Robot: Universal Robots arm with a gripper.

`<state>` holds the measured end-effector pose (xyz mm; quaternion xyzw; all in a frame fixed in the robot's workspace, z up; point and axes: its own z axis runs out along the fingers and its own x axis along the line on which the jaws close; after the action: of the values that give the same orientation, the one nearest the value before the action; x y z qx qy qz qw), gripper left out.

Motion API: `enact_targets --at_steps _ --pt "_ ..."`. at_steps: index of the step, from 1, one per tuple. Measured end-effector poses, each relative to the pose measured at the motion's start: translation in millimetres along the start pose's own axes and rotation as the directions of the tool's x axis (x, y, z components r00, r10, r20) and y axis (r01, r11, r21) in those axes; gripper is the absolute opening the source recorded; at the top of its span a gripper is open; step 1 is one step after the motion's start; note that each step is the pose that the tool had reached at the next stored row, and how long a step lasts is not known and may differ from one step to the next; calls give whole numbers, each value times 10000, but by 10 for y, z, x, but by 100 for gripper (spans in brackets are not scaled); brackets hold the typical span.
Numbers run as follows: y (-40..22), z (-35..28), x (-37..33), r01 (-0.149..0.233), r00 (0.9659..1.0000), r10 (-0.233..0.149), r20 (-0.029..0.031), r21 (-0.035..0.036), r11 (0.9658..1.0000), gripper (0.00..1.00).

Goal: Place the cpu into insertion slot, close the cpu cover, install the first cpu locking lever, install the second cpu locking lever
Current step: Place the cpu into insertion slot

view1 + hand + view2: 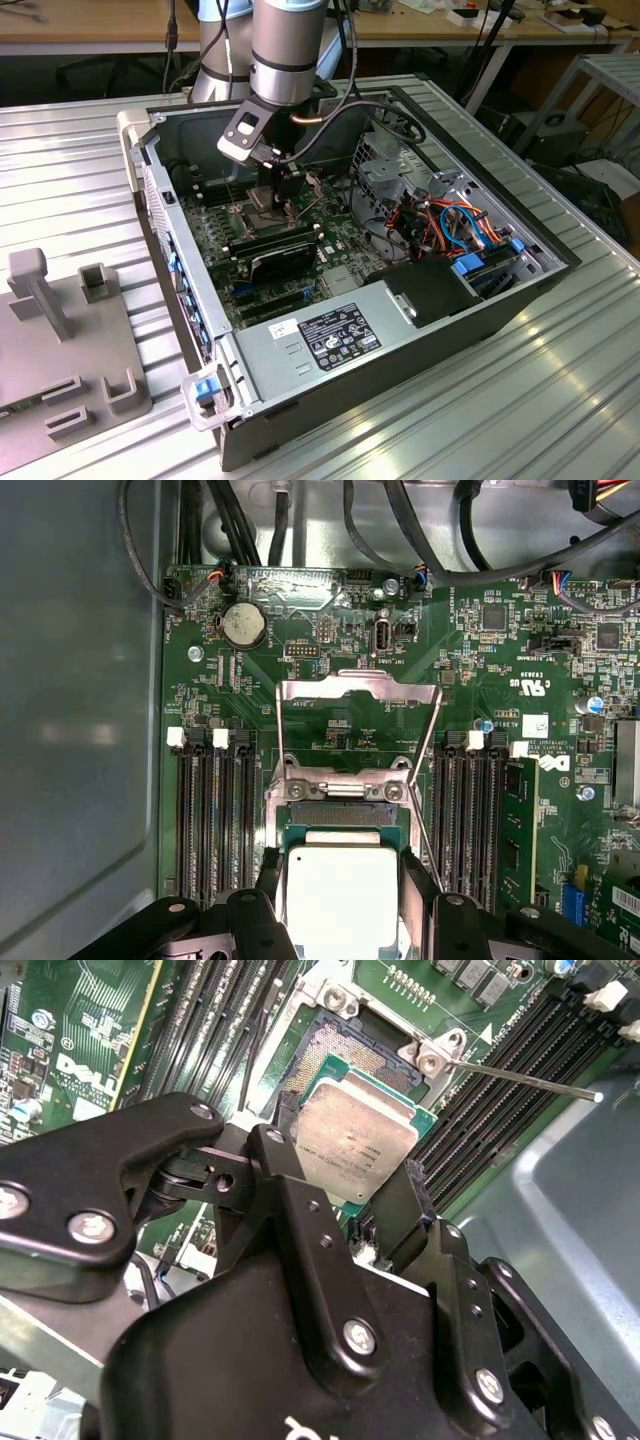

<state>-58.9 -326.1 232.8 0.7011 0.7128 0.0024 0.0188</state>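
Clamped in the claw's (345,1168) black tips, the cpu (355,1140) hangs just over the insertion slot (335,1045), cpu cover (358,685) raised; released off-square, it could seat crooked and damage the slot.

One cpu (355,1145), one insertion slot (345,1045), one cpu cover (358,686)

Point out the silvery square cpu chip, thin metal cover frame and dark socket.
Silvery square cpu chip (340,900): first wrist view, metal top's middle.
Thin metal cover frame (358,687): first wrist view, its wide crossbar.
Dark square socket (338,1044): second wrist view, exposed contact field.
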Motion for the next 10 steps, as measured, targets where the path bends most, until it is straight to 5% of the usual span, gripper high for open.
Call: enact_targets --at_steps 10 --pt "-5 106 3 0 10000 0 -1 -1 10000 55"
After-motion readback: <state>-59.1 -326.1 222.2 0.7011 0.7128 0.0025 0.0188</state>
